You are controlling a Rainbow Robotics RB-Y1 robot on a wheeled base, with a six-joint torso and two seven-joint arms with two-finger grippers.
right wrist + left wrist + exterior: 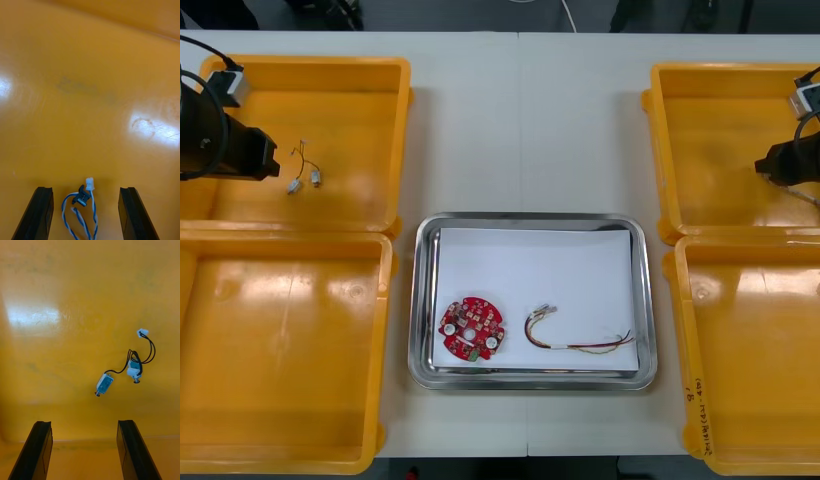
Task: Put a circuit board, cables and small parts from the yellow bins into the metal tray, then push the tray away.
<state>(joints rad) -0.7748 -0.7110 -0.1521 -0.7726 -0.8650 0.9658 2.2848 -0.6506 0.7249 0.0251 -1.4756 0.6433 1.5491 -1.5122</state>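
Note:
In the metal tray [532, 375], white inside, lie a round red circuit board [471, 328] and a red and yellow cable [572, 335]. My left gripper [268, 160] hangs over the far left yellow bin [330, 90], fingers [37, 450] open, with two small metal parts on a black cable [125, 367] [304, 176] lying just beyond the fingertips. My right gripper [772, 165] is over the far right yellow bin [710, 150], open, with a twisted blue and white cable [82, 210] on the bin floor between its fingers [129, 213].
The near left yellow bin [280, 350] and the near right yellow bin [750, 360] flank the tray. Bare table shows between the far bins, beyond the tray.

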